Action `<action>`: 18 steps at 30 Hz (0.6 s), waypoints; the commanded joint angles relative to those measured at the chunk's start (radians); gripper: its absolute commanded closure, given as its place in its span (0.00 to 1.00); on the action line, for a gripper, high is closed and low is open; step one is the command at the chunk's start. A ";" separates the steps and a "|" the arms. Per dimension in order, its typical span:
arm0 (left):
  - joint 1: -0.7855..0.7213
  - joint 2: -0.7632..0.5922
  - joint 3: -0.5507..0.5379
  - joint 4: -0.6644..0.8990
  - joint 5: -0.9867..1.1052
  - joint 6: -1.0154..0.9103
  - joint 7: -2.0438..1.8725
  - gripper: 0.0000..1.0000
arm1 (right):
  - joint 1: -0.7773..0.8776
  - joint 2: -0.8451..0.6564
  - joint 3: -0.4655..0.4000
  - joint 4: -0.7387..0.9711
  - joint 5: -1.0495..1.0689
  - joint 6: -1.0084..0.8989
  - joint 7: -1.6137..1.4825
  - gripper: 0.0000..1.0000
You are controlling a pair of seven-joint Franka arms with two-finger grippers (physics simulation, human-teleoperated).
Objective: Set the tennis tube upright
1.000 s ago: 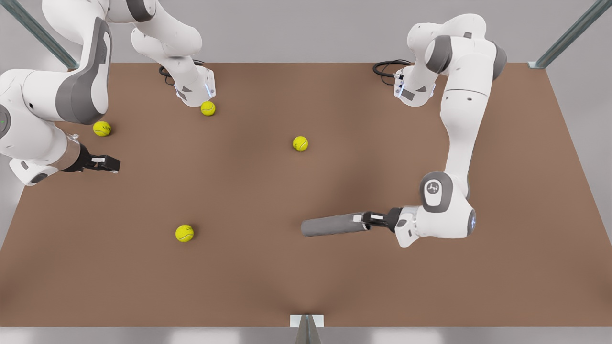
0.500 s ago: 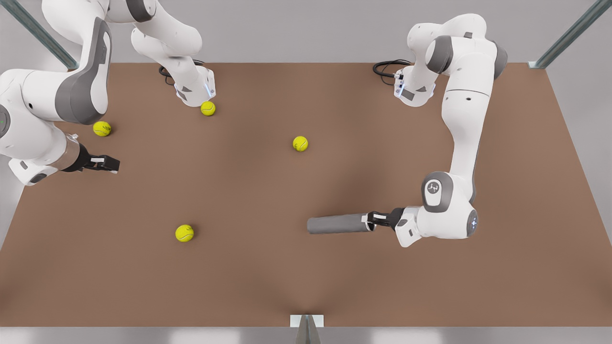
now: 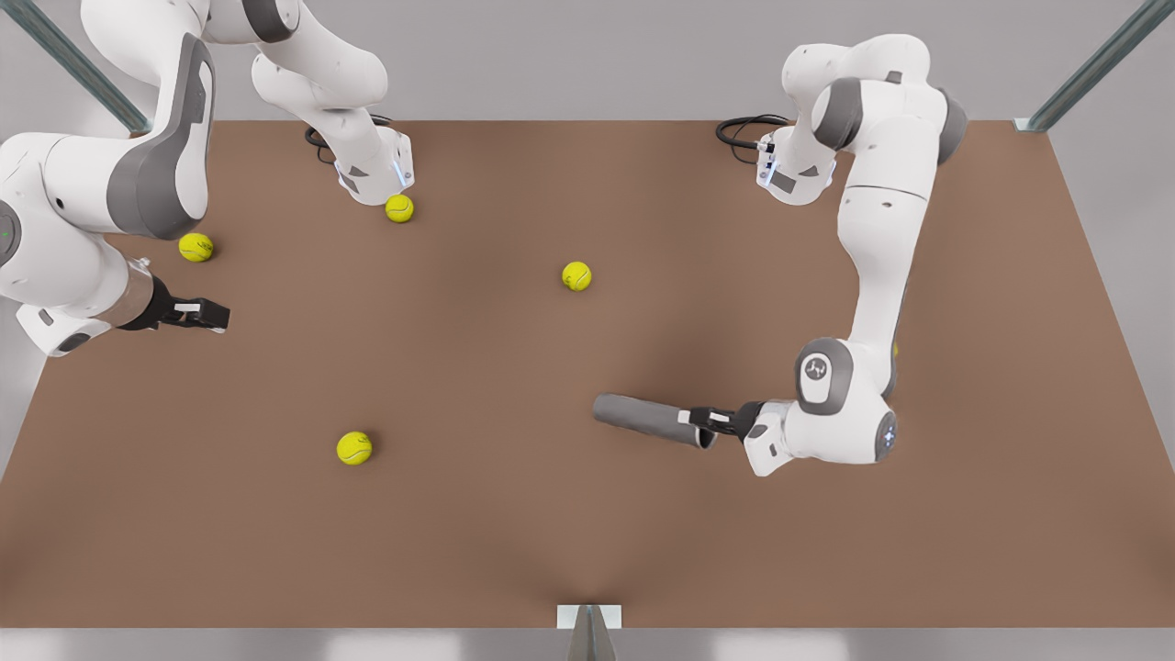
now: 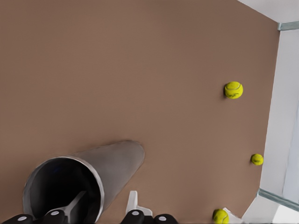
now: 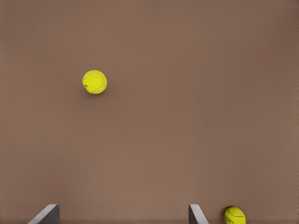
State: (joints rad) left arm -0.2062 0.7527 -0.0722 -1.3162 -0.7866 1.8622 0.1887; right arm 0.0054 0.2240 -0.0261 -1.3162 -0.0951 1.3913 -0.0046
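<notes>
The tennis tube (image 3: 647,420) is a dark-grey cylinder lying nearly level low over the brown table (image 3: 514,532), right of centre in the front view. In the left wrist view its silver-rimmed open mouth (image 4: 63,193) faces the camera. My left gripper (image 3: 702,420) (image 4: 105,205) is partly open around the tube's rim wall, one finger inside the mouth and one outside. My right gripper (image 3: 216,315) (image 5: 121,217) waits open near the front view's left edge, with nothing between its fingers.
Several yellow-green tennis balls lie loose on the table: one (image 3: 354,448) front left, one (image 3: 576,275) in the middle, one (image 3: 399,208) by an arm base, one (image 3: 195,247) near the right gripper. A bracket (image 3: 588,617) sits at the front edge.
The left arm has drawn inward and turned the held tube: its free end has swung toward the back of the table, so the tube now lies slanted. The right arm has not moved.
</notes>
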 commanded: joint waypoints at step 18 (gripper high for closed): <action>0.005 0.014 -0.009 0.002 -0.006 -0.054 -0.009 0.79 | 0.001 0.000 0.000 0.000 -0.002 0.000 0.000 0.00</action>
State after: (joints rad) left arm -0.2009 0.7671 -0.0813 -1.3146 -0.7932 1.8072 0.1795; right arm 0.0061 0.2240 -0.0261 -1.3162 -0.0966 1.3913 -0.0034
